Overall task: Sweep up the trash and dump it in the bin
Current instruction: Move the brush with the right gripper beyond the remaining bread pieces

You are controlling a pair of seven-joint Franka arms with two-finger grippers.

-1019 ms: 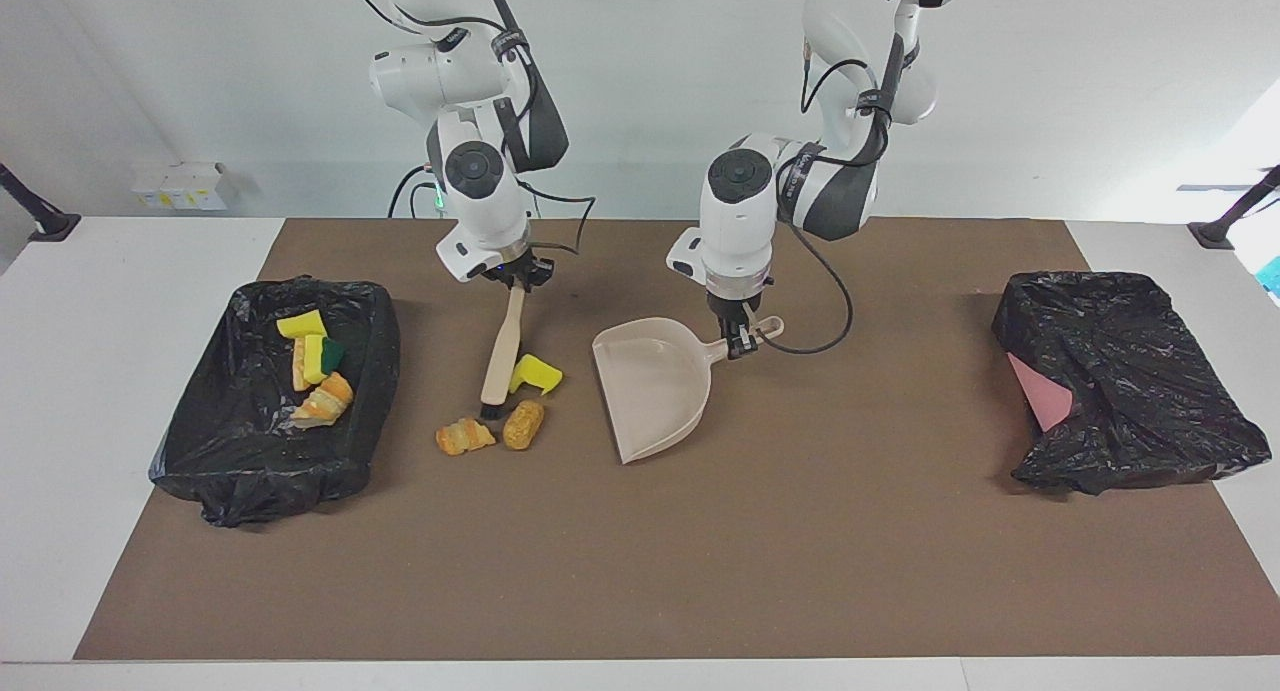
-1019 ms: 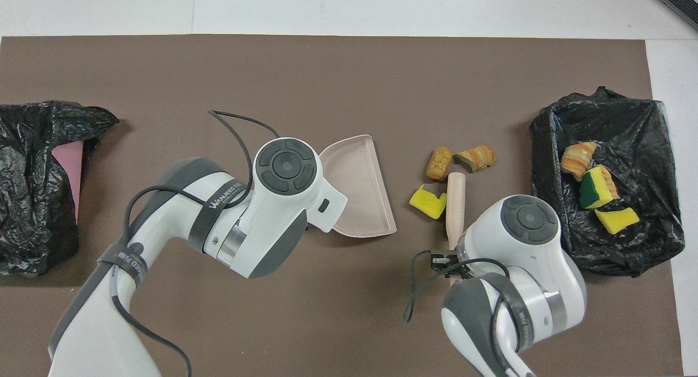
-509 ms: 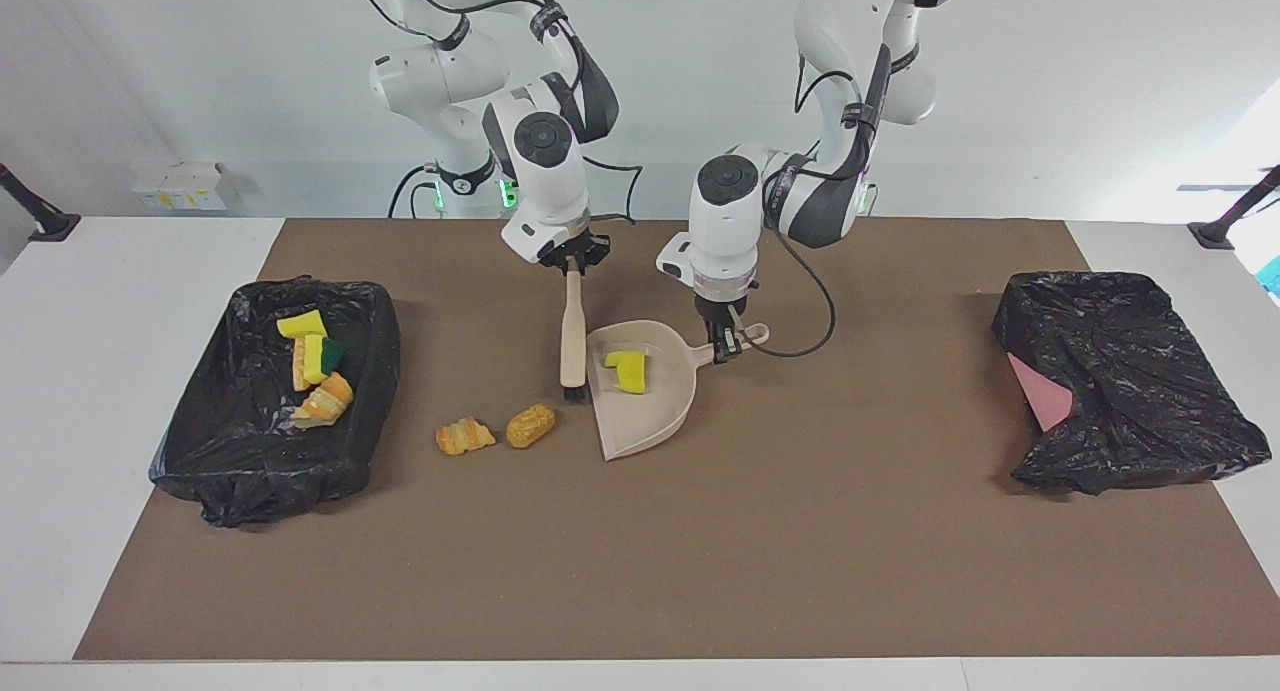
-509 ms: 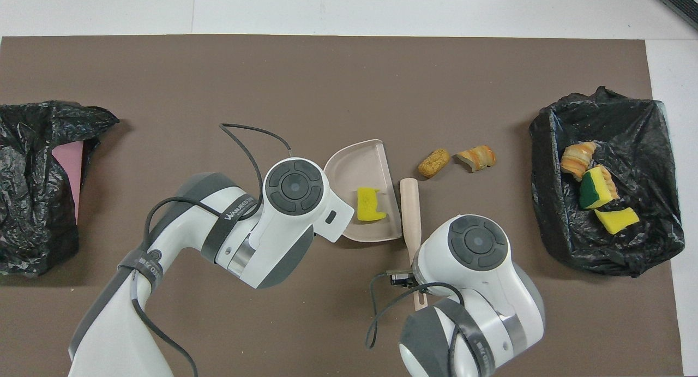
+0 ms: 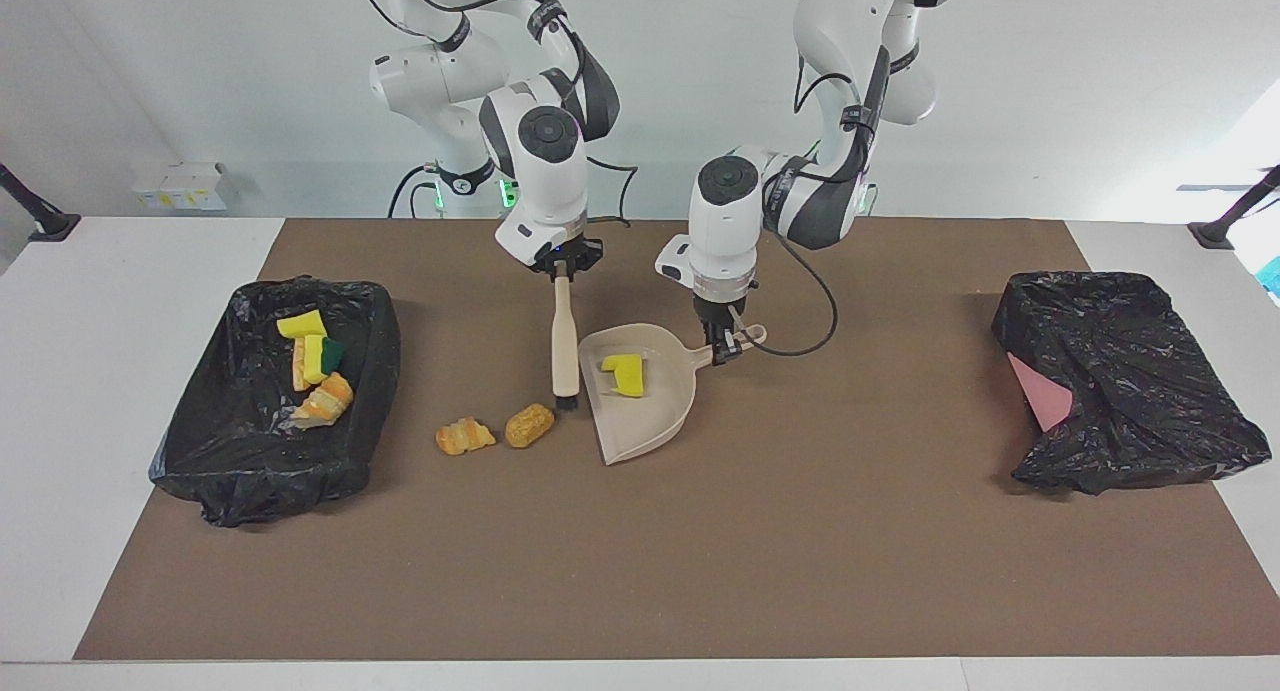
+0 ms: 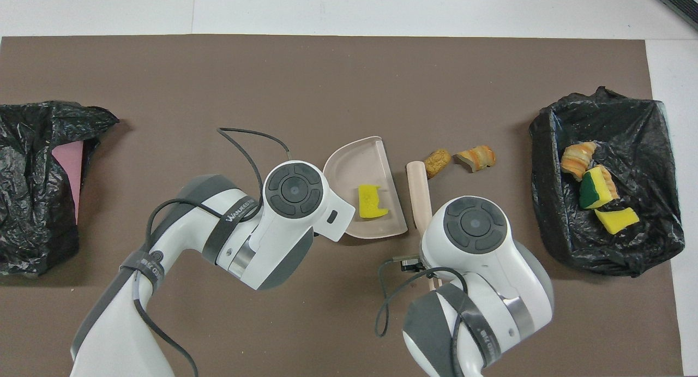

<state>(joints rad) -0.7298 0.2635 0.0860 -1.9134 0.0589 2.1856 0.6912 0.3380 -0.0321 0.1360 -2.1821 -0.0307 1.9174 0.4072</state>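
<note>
1. Black plastic-lined bin [image 5: 270, 451], at the frame's left in the facing view, already holds about four sponge and pastry pieces [image 5: 312, 366].
2. One yellow sponge chunk [image 5: 625, 374] lies in the beige plastic dustpan [image 5: 640, 421] at centre, its handle pinched by the left end effector [image 5: 722, 349].
3. Two golden-brown pastry bits [image 5: 497, 431] remain on the brown surface [image 5: 700, 551], beside the bristles of the wooden-handled brush [image 5: 562, 356] that the right end effector [image 5: 563, 269] clamps.

Bright, even light – soft short shadows under the arms (glossy glints on the black bags), sharp throughout.
</note>
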